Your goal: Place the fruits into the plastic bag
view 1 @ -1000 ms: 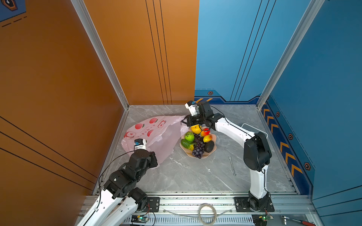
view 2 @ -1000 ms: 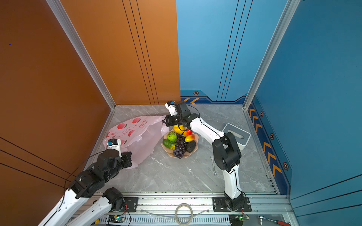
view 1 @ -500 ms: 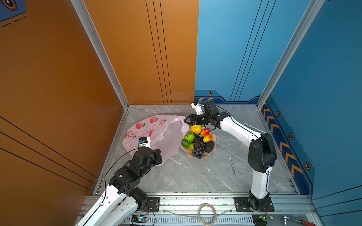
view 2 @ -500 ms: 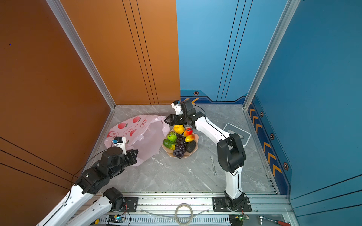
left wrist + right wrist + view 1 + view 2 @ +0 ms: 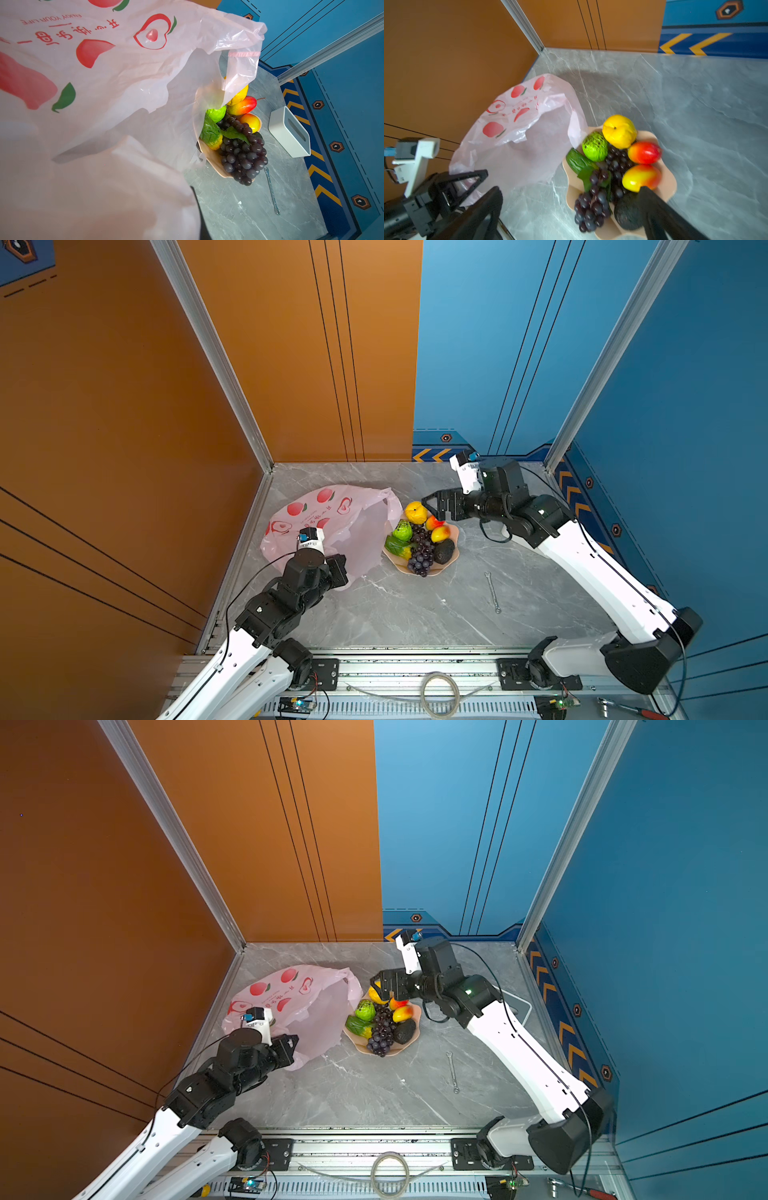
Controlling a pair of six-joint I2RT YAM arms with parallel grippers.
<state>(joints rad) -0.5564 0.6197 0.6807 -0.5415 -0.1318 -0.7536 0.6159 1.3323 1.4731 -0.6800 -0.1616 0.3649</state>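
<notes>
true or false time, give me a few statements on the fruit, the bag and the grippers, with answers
1. The lemon sits in the bowl. True.
2. The right gripper holds a fruit. False: its fingers stand open and empty.
3. The left gripper is shut on the bag. True.
4. The grapes are in the bag. False: they lie in the bowl.
5. The wrench lies in the bowl. False: it lies on the table, apart from the bowl.
</notes>
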